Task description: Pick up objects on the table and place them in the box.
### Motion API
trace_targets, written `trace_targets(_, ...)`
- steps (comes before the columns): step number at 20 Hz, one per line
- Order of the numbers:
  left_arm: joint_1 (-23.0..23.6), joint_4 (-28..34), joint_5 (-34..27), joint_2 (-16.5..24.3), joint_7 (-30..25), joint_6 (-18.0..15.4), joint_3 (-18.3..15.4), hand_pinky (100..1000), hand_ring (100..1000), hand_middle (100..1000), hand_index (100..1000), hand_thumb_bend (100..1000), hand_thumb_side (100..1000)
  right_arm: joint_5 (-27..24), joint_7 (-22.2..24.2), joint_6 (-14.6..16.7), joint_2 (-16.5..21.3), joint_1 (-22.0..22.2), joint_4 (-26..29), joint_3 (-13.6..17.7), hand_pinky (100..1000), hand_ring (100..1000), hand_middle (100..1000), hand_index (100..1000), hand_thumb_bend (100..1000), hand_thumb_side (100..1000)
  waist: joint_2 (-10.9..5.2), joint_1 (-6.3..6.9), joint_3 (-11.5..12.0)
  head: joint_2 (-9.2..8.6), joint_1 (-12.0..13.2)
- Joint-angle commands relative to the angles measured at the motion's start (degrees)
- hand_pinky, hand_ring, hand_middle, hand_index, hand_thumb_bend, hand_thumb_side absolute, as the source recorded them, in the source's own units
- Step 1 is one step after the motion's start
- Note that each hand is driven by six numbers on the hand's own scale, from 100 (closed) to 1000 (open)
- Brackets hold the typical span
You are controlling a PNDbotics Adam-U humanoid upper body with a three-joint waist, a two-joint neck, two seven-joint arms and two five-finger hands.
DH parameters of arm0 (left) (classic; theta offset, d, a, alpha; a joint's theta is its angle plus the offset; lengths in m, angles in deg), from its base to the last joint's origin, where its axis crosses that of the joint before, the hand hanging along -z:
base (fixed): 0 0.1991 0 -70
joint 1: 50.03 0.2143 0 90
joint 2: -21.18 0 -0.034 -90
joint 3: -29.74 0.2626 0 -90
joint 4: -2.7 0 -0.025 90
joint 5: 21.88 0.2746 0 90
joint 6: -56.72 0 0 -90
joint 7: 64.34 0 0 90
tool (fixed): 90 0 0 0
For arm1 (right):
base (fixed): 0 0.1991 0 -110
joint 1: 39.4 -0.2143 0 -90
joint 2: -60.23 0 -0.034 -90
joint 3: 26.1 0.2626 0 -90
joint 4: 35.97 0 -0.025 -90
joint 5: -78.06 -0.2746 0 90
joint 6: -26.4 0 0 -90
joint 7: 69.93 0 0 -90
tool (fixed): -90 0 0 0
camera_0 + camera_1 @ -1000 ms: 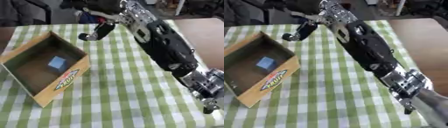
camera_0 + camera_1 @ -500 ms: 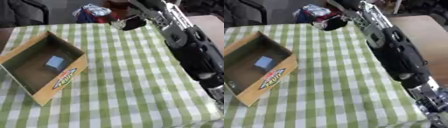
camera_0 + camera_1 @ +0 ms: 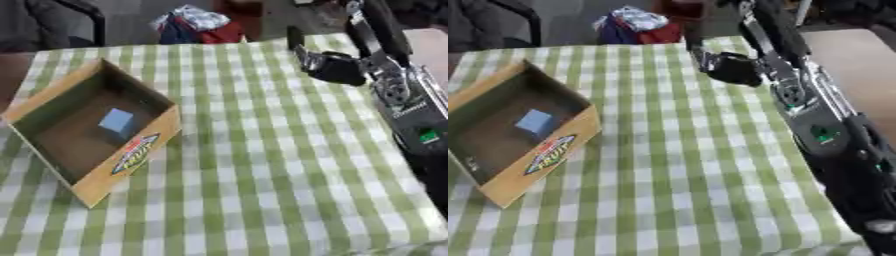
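Green-and-white checked cloth (image 3: 262, 165) covers our table. At nine o'clock sits the open cardboard box (image 3: 131, 155), a printed label on its near wall, and inside it on the floor lies a small light-blue block (image 3: 115, 120). Our right hand (image 3: 331, 65) hangs over the cloth at two o'clock, well apart from the box; its fingers are nearly fully open and we see nothing in them. Beyond the far edge, at twelve o'clock, lies a heap of red, blue and white fabric (image 3: 197, 24).
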Motion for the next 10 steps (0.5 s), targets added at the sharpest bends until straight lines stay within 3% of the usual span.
trace_targets(1,-0.16,1.11,0.45,1.18,0.18,0.47,-0.46,662,563,619,774,100,653,-3.02,-2.84,-1.38,-0.01,1.71,5.39,-0.1,654,923,898,943,100,420,-0.56,0.14,-0.24,0.21,1.05)
trace_targets(4,0.0,1.11,0.58,1.19,0.28,0.67,-0.43,662,563,619,771,100,653,-5.57,-5.37,-1.84,-0.68,4.29,7.85,-0.28,652,923,897,939,100,417,-0.44,0.32,-0.52,0.29,1.73)
trace_targets(10,0.49,1.11,0.62,1.05,0.41,0.94,-0.39,660,563,621,773,100,653,-10.96,-7.31,0.4,-2.77,7.18,8.22,0.67,641,914,885,915,100,414,-0.2,0.49,-1.59,0.04,2.73)
